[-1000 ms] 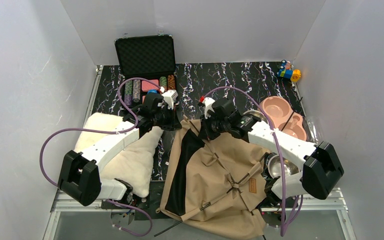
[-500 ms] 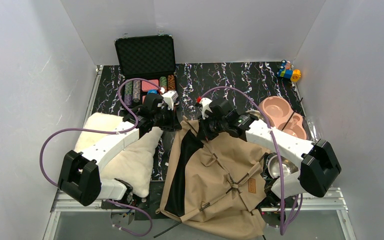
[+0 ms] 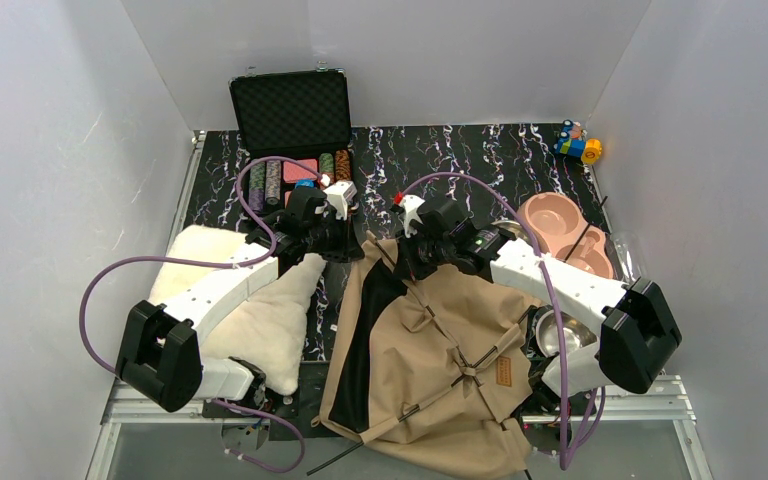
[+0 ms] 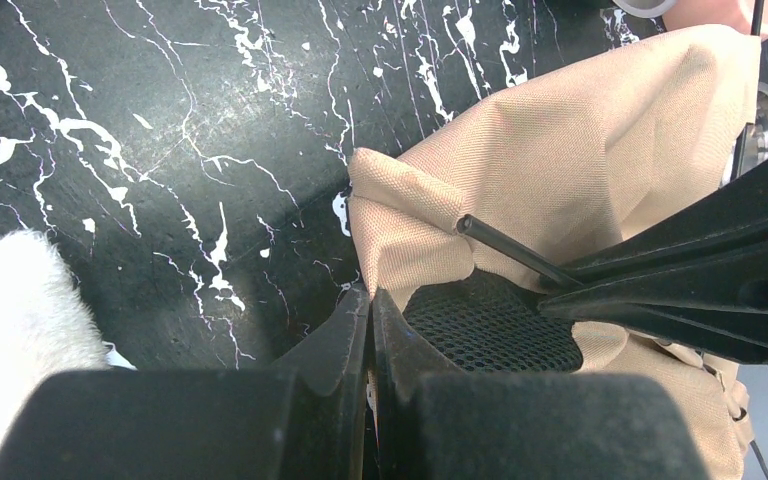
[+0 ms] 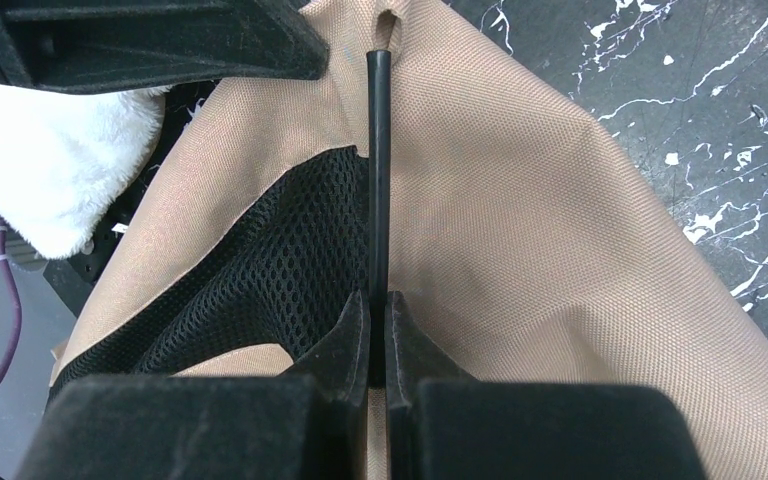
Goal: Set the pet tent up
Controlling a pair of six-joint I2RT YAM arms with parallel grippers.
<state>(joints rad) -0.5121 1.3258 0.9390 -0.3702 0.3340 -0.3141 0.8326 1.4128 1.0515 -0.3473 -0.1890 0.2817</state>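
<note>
**A:** Where does the pet tent (image 3: 440, 340) lie?

**B:** It is flat and crumpled, from the middle of the bench (image 3: 460, 160) down to 6 o'clock. Its near hem spills past the bench's near edge.

**A:** And the jaws?

**B:** The right jaws are clamped on a thin black pole (image 5: 378, 170). The pole runs beside the black mesh (image 5: 280, 270) into a sleeve at the tent's far corner. The left jaws are pressed together, their tips touching the tan hem by that same corner. I cannot tell whether any cloth is nipped between them.

**A:** What crowds the edges?

**B:** A cream cushion (image 3: 250, 310) sits at 9 o'clock, with a narrow strip of dark bench between it and the tent's left edge. An open chip case (image 3: 295, 140) is at 11 o'clock, beyond the left arm (image 3: 220, 290). A pink bowl (image 3: 550, 215) is at 2 o'clock. A steel bowl (image 3: 560, 335) at 4 o'clock sits just beside the tent's right edge, under the right arm (image 3: 560, 280).

**A:** Any open room?

**B:** There is bare marble at 12 to 1 o'clock, between the case and a small toy (image 3: 578, 145) in the far right corner. White walls close three sides.
</note>
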